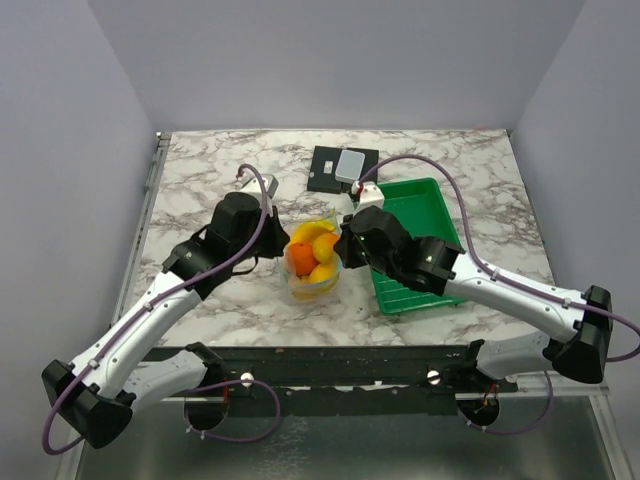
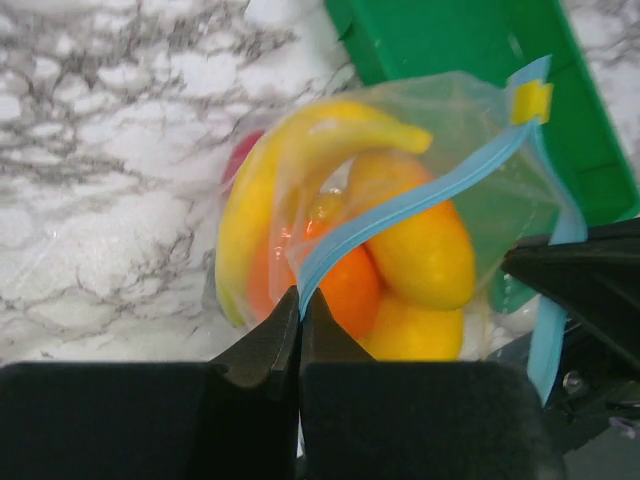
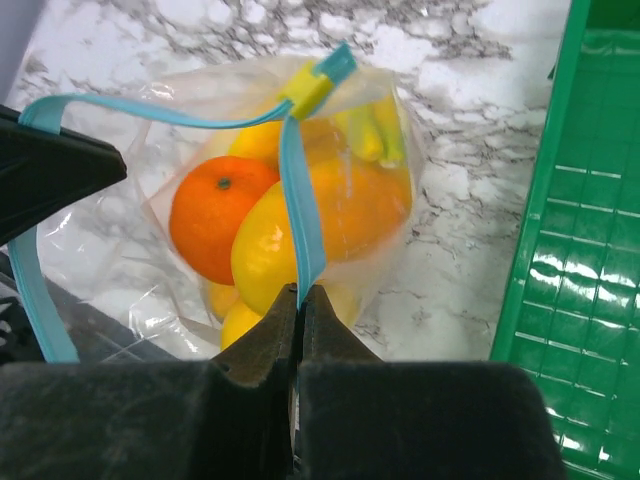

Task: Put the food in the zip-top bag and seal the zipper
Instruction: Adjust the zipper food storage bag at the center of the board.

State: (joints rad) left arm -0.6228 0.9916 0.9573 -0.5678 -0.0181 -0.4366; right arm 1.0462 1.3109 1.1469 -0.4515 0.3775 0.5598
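Observation:
The clear zip-top bag [image 1: 313,262] stands mid-table, between the two grippers, with the food inside. Through its plastic I see a yellow banana bunch [image 2: 290,150], an orange fruit [image 3: 215,215], yellow round fruits [image 2: 425,250] and a bit of a red one [image 2: 240,155]. The light-blue zipper [image 2: 420,195] runs across the mouth to a yellow slider [image 2: 532,100]. My left gripper [image 2: 300,292] is shut on the zipper strip at the bag's left side. On the opposite side, my right gripper [image 3: 299,288] is shut on the zipper [image 3: 297,200].
A green plastic tray [image 1: 415,240] lies right of the bag, under the right arm. At the back middle lies a black flat object with a small clear box [image 1: 342,168] on it. Grey walls enclose the marble table.

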